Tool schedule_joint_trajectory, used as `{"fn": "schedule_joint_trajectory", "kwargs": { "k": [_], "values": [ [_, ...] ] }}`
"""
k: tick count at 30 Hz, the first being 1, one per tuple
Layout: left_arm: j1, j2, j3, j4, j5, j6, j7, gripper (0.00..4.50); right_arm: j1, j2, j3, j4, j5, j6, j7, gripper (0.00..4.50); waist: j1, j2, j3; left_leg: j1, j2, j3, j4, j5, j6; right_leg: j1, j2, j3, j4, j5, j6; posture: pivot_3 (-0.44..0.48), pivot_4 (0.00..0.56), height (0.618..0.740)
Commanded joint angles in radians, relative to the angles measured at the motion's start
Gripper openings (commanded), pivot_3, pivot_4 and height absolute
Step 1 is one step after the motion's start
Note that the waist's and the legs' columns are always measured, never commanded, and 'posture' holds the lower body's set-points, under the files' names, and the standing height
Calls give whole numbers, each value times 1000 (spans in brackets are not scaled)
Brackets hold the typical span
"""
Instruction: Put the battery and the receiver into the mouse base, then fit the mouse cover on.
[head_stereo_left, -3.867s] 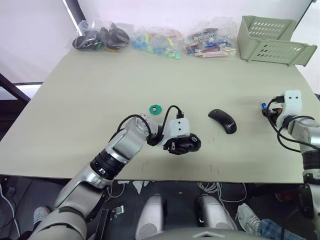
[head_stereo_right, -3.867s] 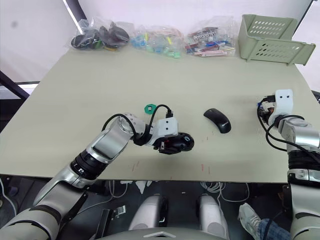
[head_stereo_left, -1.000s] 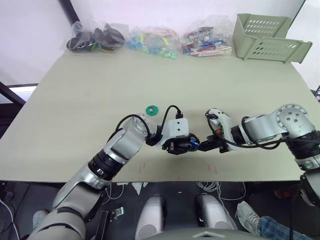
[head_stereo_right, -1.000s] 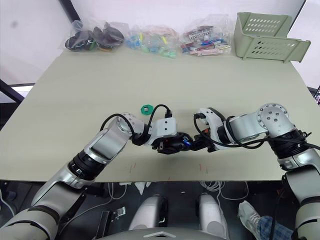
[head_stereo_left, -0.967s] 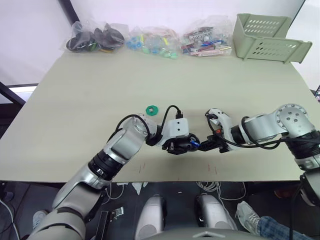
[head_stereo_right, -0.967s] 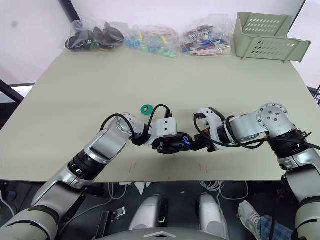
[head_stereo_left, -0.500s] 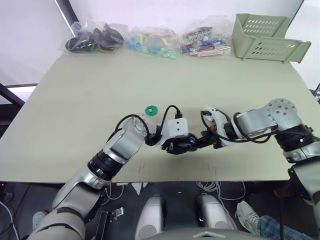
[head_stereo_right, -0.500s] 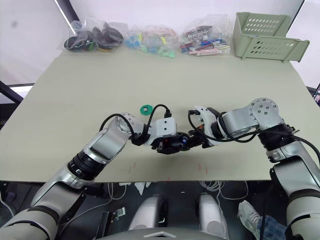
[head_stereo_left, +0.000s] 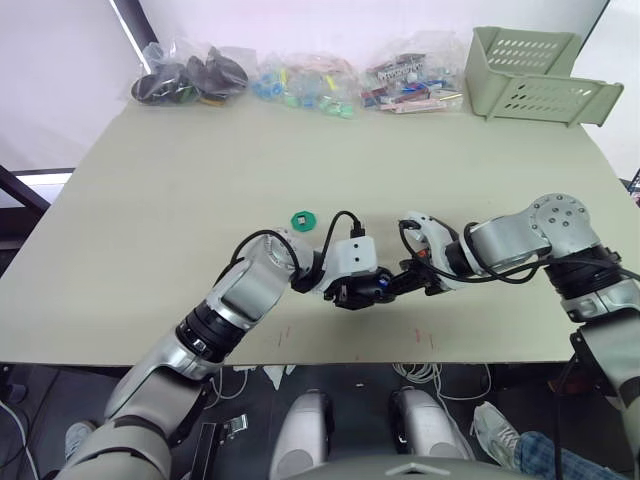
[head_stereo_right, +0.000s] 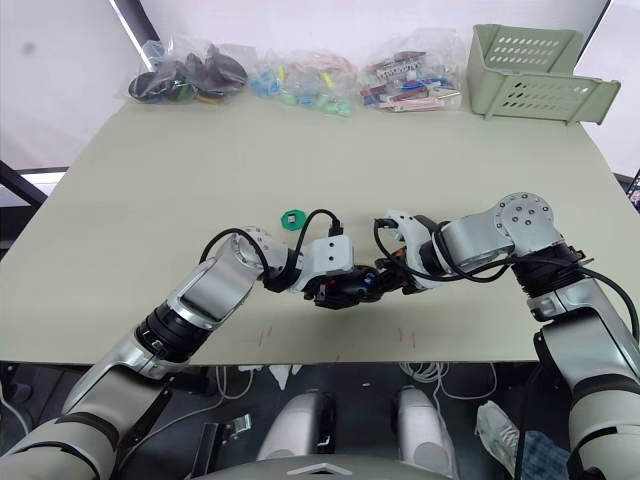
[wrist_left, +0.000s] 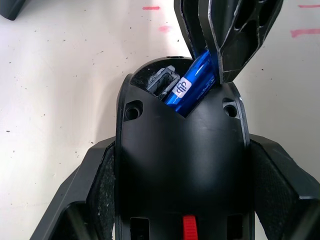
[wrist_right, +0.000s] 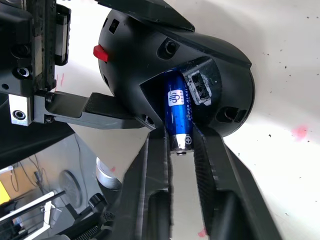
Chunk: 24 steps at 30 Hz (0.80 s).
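The left gripper (wrist_left: 180, 200) is closed around the mouse base (wrist_left: 180, 165), one black finger (wrist_left: 107, 190) on each side. The base sits near the front edge of the table (head_stereo_left: 200, 180), about in the middle. It is black, oval and hard, with small round screw holes and a deep slot cut in one end. A tiny red switch shows on it.

The right gripper (wrist_right: 181, 150) has its two fingers pinched on the battery (wrist_right: 177, 117) and holds it by one end. The battery is a small shiny blue tube with a silver end and a little white label. Most of it lies slanted inside the slot of the base, and the held end sticks out. Beside it in the slot sits a small grey block with a metal plug end.

A flat round green disc (head_stereo_left: 303, 219) lies on the table just beyond the left arm, apart from it.

Along the far edge lie clear plastic bags. The left bag (head_stereo_left: 190, 75) holds dark round things. The middle bag (head_stereo_left: 305, 85) holds small blue and green bits. The right bag (head_stereo_left: 415, 80) holds red and white bits. At the far right corner stands a pale green plastic basket (head_stereo_left: 535, 65) with holes in its walls.

The table is pale, smooth and flat, with small red marks near the front edge.
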Motion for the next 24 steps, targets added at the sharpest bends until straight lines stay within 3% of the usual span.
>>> {"fn": "schedule_joint_trajectory", "kwargs": {
  "k": [1,7,11,17,24],
  "values": [
    [28,-6,-44,25,20,11,9,2993,4,-23,-18,-9,-4,-12,-31,2166,3,0,0,0,0,0,0,0,0,0,0,0,0,0,0,0,150,740],
    [25,-8,-44,33,19,8,9,2993,18,-89,-32,-83,-4,-13,6,2166,5,0,0,-2,0,0,0,0,0,0,-1,0,-3,0,1,0,150,740],
    [25,-12,-45,35,19,7,8,2993,72,-189,-28,-287,-4,-43,73,2166,8,0,0,-3,-1,-1,-4,0,0,0,-1,-1,-8,1,0,0,150,740],
    [26,-16,-42,32,18,8,7,2993,277,-321,-81,-620,-4,-218,26,2166,21,0,0,-2,-1,-1,-11,0,0,0,-1,-1,-12,2,1,0,150,740],
    [26,-10,-42,37,18,7,3,2993,473,-346,-168,-846,-4,-440,51,2166,22,-1,0,0,0,0,-11,0,0,0,-1,0,-12,0,1,0,150,740]
  ]
}}
